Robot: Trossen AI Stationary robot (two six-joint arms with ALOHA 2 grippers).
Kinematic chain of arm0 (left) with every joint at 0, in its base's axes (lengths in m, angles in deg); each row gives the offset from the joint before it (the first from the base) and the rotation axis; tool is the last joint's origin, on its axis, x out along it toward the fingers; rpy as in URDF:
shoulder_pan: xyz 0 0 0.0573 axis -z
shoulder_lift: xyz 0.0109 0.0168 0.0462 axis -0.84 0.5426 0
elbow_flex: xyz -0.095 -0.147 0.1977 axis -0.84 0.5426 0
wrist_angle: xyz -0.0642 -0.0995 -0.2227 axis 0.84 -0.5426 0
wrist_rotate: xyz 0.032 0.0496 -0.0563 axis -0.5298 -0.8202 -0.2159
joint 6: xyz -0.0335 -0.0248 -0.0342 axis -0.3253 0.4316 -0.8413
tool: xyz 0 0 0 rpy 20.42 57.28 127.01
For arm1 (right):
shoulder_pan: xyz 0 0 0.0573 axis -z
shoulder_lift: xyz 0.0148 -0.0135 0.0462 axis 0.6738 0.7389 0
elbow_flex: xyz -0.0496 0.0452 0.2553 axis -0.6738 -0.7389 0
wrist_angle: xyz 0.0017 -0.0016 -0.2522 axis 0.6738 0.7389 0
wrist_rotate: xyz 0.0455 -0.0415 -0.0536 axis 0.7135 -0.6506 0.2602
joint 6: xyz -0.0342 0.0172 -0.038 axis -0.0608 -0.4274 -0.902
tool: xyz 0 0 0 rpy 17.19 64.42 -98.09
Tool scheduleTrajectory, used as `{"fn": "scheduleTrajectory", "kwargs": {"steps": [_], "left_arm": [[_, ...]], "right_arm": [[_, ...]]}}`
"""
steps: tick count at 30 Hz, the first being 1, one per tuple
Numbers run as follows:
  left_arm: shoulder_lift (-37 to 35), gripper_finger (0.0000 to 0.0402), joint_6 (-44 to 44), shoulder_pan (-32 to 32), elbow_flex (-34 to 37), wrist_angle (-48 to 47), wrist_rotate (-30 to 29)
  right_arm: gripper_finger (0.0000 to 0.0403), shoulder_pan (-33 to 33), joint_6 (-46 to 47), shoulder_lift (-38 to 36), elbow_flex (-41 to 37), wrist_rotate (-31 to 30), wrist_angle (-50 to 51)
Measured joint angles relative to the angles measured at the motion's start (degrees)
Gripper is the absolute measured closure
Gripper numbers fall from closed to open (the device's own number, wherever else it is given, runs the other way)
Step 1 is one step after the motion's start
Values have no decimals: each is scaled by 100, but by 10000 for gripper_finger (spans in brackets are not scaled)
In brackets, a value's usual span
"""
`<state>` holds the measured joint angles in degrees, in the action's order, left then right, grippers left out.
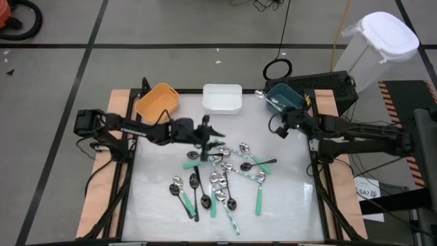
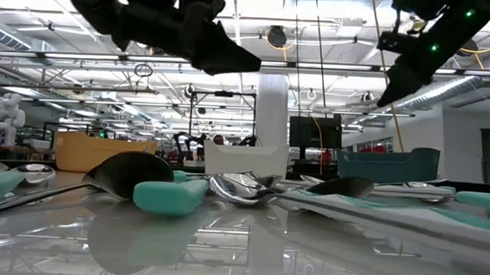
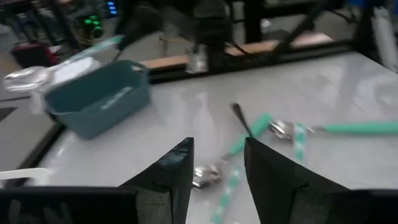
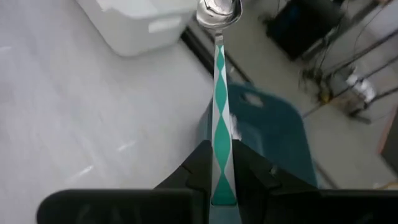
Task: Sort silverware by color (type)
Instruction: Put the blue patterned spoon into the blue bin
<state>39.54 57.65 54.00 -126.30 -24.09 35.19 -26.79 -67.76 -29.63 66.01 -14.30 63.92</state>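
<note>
Spoons [image 2: 156, 183], loose heap, nearest the low camera: shiny bowls, handles mint-green, black or green-and-silver patterned, lying crossed over one another on the white table [image 1: 287, 205]. From above the heap [image 1: 222, 179] sits at the table's middle, toward its front half.

Left gripper [image 1: 210, 133]: hovering over the back edge of the heap, fingers [image 3: 171, 180] parted and grasping nothing; spoons with green handles lie on the table just beyond the tips.

Right gripper [image 1: 278, 125]: raised just beside the teal bin [image 1: 285, 97], fingers [image 4: 199, 165] clenched on a spoon with a green-and-silver diamond-patterned handle [image 4: 219, 93]. This spoon points forward from the grip, its bowl out past the teal bin's rim toward the white bin.

Bins, three, in a row along the table's far edge: orange bin [image 1: 158, 102] at the left, white bin [image 1: 222, 98] in the middle, teal bin at the right.
</note>
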Motion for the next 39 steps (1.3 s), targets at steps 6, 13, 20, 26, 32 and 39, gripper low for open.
{"fn": "scheduleTrajectory", "kwargs": {"steps": [6, 13, 20, 26, 32, 39], "left_arm": [[0, 259, 47, 588, 231, 303, -477], [0, 259, 143, 733, 233, 240, -625], [0, 259, 32, 630, 233, -33, -611], [2, 259, -22, 625, 233, -9, -601], [2, 259, -57, 627, 233, -1, -591], [2, 259, -57, 627, 230, -4, -586]], "right_arm": [[365, 705, 174, 8, 33, 752, 221], [365, 1085, 321, 226, 870, 997, 1405], [365, 1540, 320, 702, 1445, 990, 2393], [365, 2035, 361, 1320, 1480, 1004, 2671], [365, 2330, 285, 1869, 1480, 1166, 2570], [364, 2484, 254, 2359, 1480, 1437, 2435]]}}
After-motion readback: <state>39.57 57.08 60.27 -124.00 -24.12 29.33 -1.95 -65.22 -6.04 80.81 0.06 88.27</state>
